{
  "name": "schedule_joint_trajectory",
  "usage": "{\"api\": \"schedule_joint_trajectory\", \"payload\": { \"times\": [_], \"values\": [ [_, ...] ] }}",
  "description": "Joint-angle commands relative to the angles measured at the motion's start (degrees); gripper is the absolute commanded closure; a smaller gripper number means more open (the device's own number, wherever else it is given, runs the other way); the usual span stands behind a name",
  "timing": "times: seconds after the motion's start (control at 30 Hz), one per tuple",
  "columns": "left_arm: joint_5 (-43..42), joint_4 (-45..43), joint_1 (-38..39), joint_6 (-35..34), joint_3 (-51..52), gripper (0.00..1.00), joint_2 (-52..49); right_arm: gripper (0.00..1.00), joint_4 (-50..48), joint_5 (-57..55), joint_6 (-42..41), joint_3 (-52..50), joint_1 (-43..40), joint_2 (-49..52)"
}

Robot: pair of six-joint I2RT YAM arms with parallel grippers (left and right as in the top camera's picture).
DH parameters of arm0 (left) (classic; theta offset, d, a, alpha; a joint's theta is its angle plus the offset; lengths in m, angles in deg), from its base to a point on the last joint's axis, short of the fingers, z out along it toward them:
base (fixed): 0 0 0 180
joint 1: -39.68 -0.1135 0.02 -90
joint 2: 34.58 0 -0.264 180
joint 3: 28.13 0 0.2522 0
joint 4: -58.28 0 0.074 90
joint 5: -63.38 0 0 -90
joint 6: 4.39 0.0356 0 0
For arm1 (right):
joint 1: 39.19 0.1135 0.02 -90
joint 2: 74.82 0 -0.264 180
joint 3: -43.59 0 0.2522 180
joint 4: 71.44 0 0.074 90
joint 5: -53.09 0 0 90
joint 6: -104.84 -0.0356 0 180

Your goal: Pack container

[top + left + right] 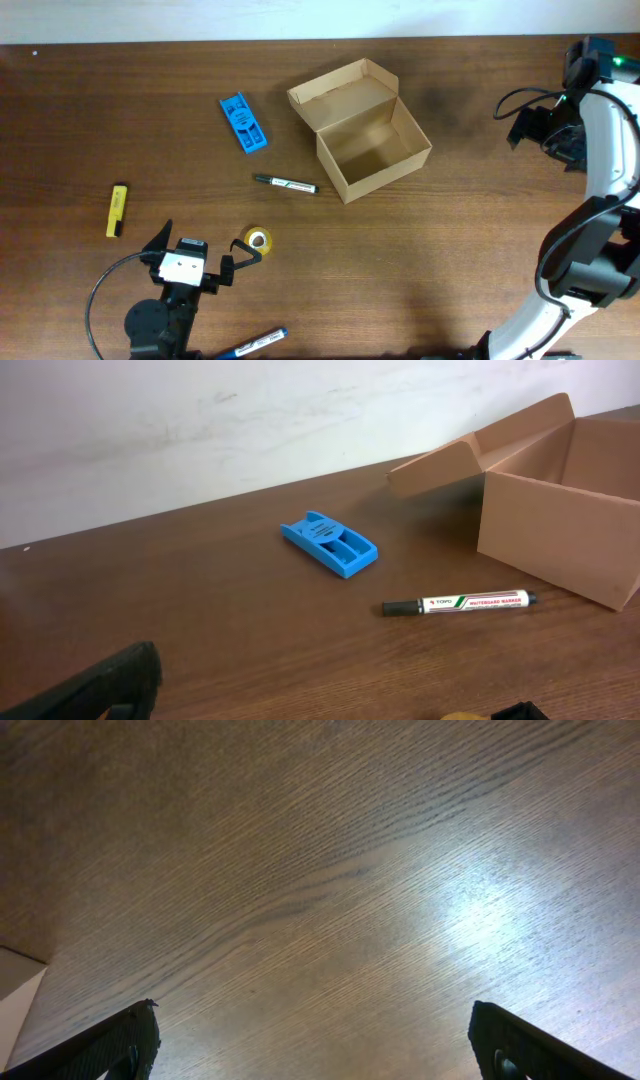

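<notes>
The brown cardboard container (372, 148) stands open and empty at centre, its flap lid (338, 88) tilted back; it also shows in the left wrist view (553, 525). A black marker with a white label (285, 183) (460, 603) lies just left of it. A yellow tape roll (257, 240) lies right by my left gripper's right finger, and only its edge (464, 715) shows in the left wrist view. My left gripper (203, 247) (320, 700) is open and empty. My right gripper (528, 127) (315, 1045) is open and empty over bare table at the far right.
A flat blue plastic piece (243, 122) (331, 544) lies left of the container. A yellow marker (117, 211) lies at the far left. A blue marker (255, 343) lies at the front edge beside the left arm. A pale edge (15, 990) shows at the left of the right wrist view.
</notes>
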Motion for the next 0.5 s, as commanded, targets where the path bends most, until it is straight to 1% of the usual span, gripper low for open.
{"api": "schedule_joint_trajectory", "payload": {
  "times": [0.0, 0.13, 0.27, 0.37, 0.47],
  "values": [
    [0.61, 0.02, 0.24, -0.31, 0.28, 0.0, -0.02, 0.01, -0.66, -0.72, -0.24, -0.2, 0.17, -4.68],
    [0.61, 0.02, 0.24, -0.31, 0.28, 0.0, -0.02, 0.01, -1.05, -0.72, -0.24, -0.2, 0.17, -7.56],
    [0.61, 0.0, 0.24, -0.31, 0.28, 0.0, -0.02, 0.01, -1.05, -0.72, -0.24, -0.22, 0.28, -12.76],
    [0.61, 0.02, 0.24, -0.31, 0.28, 0.0, -0.02, 0.01, -1.05, -0.74, -0.24, -0.22, 0.28, -17.9],
    [0.61, 0.02, 0.24, -0.31, 0.28, 0.0, -0.02, 0.01, -0.37, -0.72, -0.24, -0.22, 0.28, -25.33]
  ]
}}
